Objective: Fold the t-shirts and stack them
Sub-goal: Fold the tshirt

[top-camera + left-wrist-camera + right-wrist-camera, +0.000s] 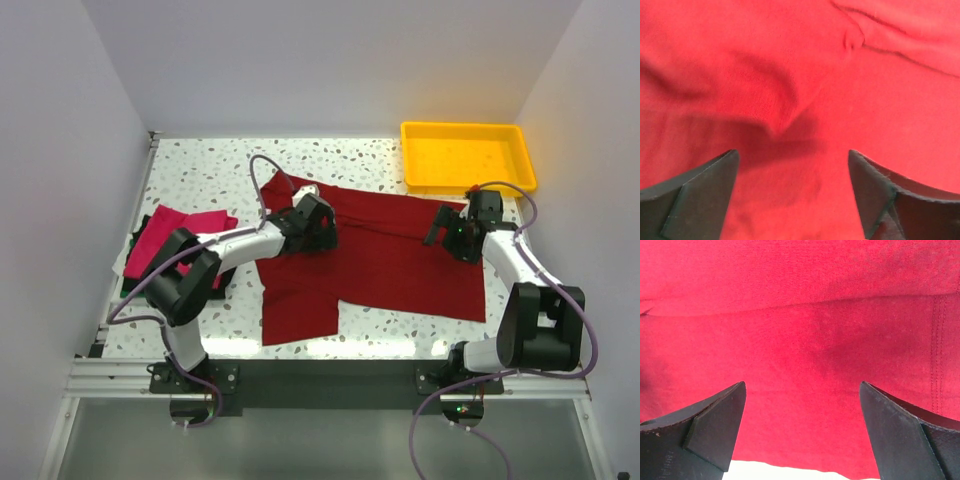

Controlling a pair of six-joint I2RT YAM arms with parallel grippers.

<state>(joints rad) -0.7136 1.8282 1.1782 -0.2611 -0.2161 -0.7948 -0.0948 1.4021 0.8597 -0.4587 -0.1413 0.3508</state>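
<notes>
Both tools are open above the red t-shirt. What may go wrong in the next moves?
1. The crimson t-shirt lies wrinkled under the left tool; pinching there may grab several layers and set the crease.
2. The right tool hangs near the cloth's edge, with bare table showing; it may catch only the edge, or miss.
3. One part of the shirt juts toward the arms, so the fold may come out crooked.

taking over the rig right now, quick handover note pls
Left gripper: open, over the crimson shirt's left part, holding nothing.
Right gripper: open, above its right edge, holding nothing.
Crimson shirt: mid-table, spread out, only partly folded.
Done: pink shirt folded at the left edge, on dark cloth.
Left: finish folding the crimson shirt, stack it on the pink one.
</notes>
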